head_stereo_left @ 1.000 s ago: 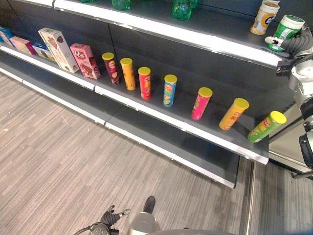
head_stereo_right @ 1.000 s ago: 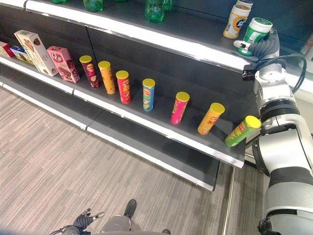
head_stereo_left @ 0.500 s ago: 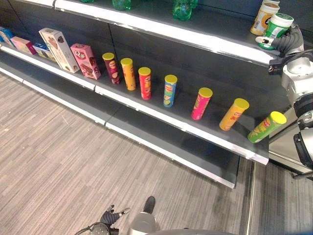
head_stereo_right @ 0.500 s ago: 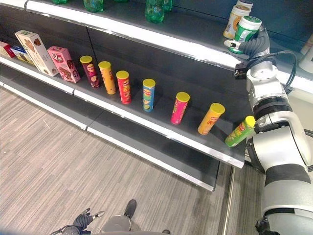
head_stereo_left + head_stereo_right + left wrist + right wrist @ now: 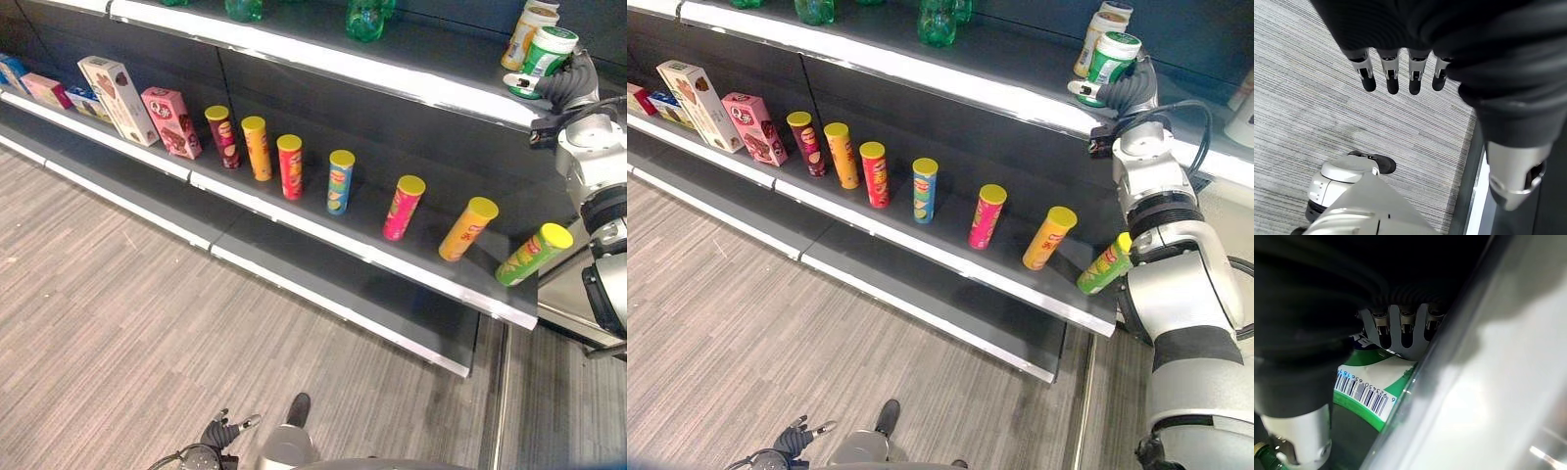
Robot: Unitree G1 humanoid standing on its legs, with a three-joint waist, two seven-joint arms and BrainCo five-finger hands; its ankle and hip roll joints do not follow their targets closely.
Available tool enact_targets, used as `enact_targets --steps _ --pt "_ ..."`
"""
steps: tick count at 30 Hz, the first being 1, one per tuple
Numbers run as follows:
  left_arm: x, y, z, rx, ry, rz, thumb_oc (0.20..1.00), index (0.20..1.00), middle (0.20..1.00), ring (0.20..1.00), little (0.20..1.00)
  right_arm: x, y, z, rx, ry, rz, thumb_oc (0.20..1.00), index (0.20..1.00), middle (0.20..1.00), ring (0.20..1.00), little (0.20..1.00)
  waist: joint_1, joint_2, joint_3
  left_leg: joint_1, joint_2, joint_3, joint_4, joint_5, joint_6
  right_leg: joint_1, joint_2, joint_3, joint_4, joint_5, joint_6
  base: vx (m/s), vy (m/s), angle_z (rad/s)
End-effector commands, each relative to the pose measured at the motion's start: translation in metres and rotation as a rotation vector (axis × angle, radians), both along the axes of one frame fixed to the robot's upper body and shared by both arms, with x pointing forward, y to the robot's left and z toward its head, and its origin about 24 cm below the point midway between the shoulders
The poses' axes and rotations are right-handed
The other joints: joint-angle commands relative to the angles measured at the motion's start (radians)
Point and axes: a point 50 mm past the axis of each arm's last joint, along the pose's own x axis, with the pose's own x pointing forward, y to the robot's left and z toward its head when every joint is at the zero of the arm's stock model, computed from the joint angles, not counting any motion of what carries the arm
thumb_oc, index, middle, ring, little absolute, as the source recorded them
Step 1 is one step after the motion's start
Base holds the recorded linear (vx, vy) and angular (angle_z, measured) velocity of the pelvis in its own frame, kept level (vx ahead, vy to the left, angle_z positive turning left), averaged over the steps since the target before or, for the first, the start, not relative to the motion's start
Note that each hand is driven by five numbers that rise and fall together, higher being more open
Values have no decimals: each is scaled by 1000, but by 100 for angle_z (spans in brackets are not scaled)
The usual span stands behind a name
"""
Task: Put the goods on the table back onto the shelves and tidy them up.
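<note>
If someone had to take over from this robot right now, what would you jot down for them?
Right hand: shut on the green canister, holding it at the top shelf edge beside the cream canister; not yet released.
Left hand: open, idle, hanging low above the floor.
Done: seven chip tubes stand in a row on the middle shelf; boxes further left.
Left: set the canister down, let go.
</note>
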Motion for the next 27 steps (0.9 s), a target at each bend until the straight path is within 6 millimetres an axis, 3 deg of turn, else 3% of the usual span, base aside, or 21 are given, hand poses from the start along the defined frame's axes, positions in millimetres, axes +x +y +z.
enact_targets --steps 1,6,15,21,27 --pt "25 6 7 35 -50 -15 1000 1000 1000 1000 1000 5 15 12 -53 -13 21 1000 1000 1000 1000 1000 50 -31 18 110 12 139 6 -157 -42 -88 -79 20 44 1 139 0 0 0" --pt "25 6 7 35 -50 -19 1000 1000 1000 1000 1000 6 19 12 -63 -13 29 1000 1000 1000 1000 1000 50 -31 19 111 14 140 6 -157 -43 -85 -78 19 43 -1 138 0 0 0" --pt "23 7 7 39 -45 -15 1000 1000 1000 1000 1000 2 6 15 -84 -6 -20 1000 1000 1000 1000 1000 46 -30 20 111 12 142 6 -158 -43 -88 -78 17 46 0 140 0 0 0" --pt "23 8 7 44 -43 -16 1000 1000 1000 1000 1000 -4 -5 30 -114 -54 -76 1000 1000 1000 1000 1000 38 -30 16 113 14 146 6 -160 -42 -86 -77 22 46 0 140 0 0 0" --pt "23 10 7 54 -37 -21 1000 1000 1000 1000 1000 -18 1 67 -109 -254 -57 1000 1000 1000 1000 1000 17 -32 8 125 19 161 7 -169 -41 -83 -75 35 46 -4 142 -2 -8 -3"
